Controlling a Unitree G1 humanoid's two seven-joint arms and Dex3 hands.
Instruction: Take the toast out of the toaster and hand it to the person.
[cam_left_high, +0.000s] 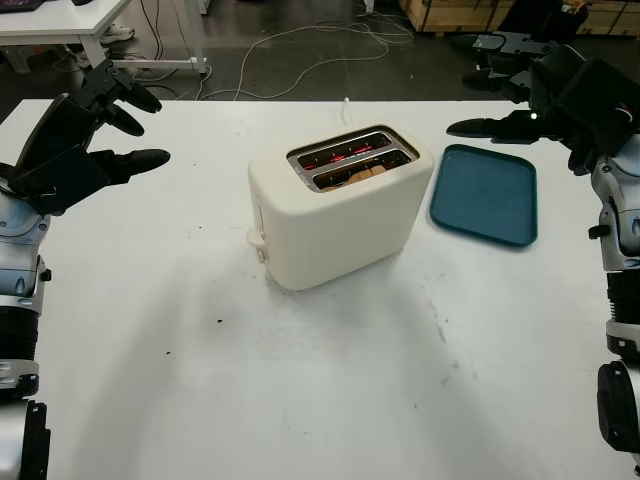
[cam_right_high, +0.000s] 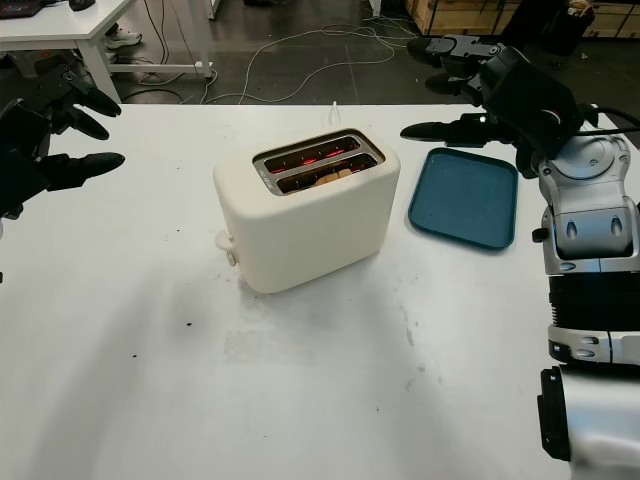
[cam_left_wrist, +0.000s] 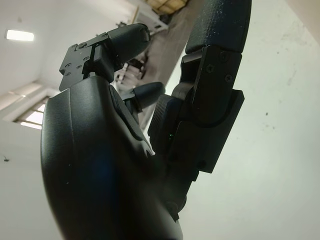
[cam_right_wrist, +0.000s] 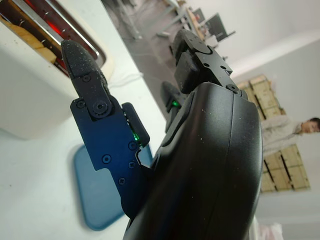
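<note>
A cream two-slot toaster (cam_left_high: 335, 215) stands mid-table, its slots glowing red inside. A slice of toast (cam_left_high: 365, 173) sits low in the nearer slot, its brown top edge just showing. My left hand (cam_left_high: 110, 120) is open, raised above the table's left side, well away from the toaster. My right hand (cam_left_high: 500, 95) is open too, hovering above the far right of the table, over the back edge of the tray and to the right of the toaster. In the right wrist view the toaster (cam_right_wrist: 30, 75) lies beyond my fingers (cam_right_wrist: 87, 85).
A dark teal tray (cam_left_high: 485, 195) lies flat to the right of the toaster. The white table (cam_left_high: 300, 380) has bare room in front. Cables trail on the floor behind, and a person (cam_right_wrist: 280, 135) stands far off beyond the table.
</note>
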